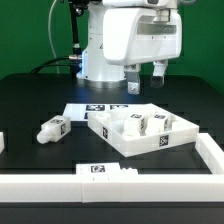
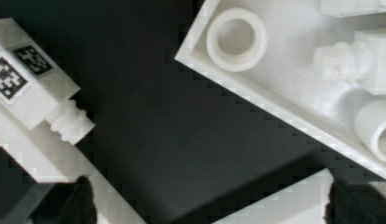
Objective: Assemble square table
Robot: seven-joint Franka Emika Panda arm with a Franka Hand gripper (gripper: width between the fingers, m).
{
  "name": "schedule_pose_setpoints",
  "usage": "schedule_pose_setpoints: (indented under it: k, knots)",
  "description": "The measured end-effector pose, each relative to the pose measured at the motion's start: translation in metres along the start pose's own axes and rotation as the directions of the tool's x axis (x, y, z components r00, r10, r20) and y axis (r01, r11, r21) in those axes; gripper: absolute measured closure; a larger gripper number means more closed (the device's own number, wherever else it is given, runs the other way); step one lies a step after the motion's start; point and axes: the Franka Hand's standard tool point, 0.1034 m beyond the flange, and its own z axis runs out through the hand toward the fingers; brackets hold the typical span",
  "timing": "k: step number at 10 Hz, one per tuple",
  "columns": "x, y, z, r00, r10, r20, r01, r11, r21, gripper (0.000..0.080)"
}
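One leg (image 1: 52,128) lies loose on the black table (image 1: 40,100), toward the exterior view's left, well apart from the square table top (image 1: 122,142).

Exterior view:
- The top sits rim-up near the middle, just beside the marker board (image 1: 98,108).
- At least two more legs (image 1: 141,123) lie inside its rim. None looks seated in a socket, as far as I can tell.
- White border bars (image 1: 60,182) run along the near edge and the exterior view's right.
- The gripper (image 1: 145,84) hangs above the near side of the top, jaws spread wide, nothing between them.

Wrist view:
- The loose leg (image 2: 26,75) shows its tag and a threaded end.
- It lies beside a corner of the top (image 2: 288,90), with bare black table between the two.
- The corner socket (image 2: 234,40) is round and empty.
- The threaded end of another leg (image 2: 341,65) rests inside the rim.
- The dark fingertips (image 2: 48,205) stand far apart and touch nothing.

Judgement: early stage, with no leg fitted yet. The step in hand looks like going for a first leg, and the loose one beside the corner seems the likeliest.

Next move, as I read it:
- Come down with the jaws set across the leg's shaft, clear of the top's rim.
- Close firmly on the leg.
- Stand it thread-down over the empty socket and turn it in.
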Motion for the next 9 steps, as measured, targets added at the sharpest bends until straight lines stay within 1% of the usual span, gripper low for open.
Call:
schedule_pose_setpoints:
  k: [5,6,7,8,9]
  knots:
    - [0.0,-0.001,0.001,1.0,0.001,0.0,-0.001,1.0,0.001,0.0149]
    - [-0.001,-0.002,0.002,1.0,0.031,0.0,-0.031,1.0,0.002,0.0149]
    - [-0.005,-0.006,0.005,0.996,0.093,0.005,-0.094,0.996,0.008,0.0149]
    - [-0.014,-0.01,0.011,0.992,0.127,0.013,-0.128,0.992,0.012,0.0149]
    - [-0.024,-0.012,0.02,0.988,0.152,0.014,-0.152,0.988,0.011,0.0149]
